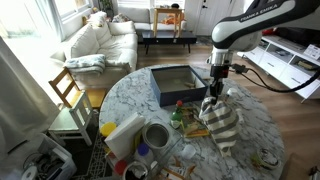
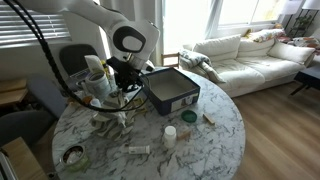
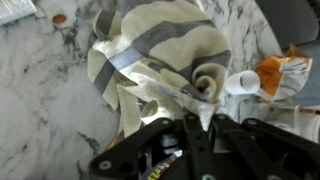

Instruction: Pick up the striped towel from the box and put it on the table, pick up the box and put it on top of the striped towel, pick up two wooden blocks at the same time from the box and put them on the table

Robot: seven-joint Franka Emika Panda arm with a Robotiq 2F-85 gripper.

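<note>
Wrist view, fingers (image 3: 192, 128) pinched shut on the striped towel (image 3: 160, 50), bunched cloth hanging above the table (image 3: 40, 90)

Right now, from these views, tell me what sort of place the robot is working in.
Most likely a home living room: a white sofa with cushions, a dark low coffee table near it, and a round marble-look table in the foreground.

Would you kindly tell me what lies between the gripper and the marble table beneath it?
The striped towel: pinched in the shut gripper, it hangs bunched over the table, as the wrist view shows.
</note>
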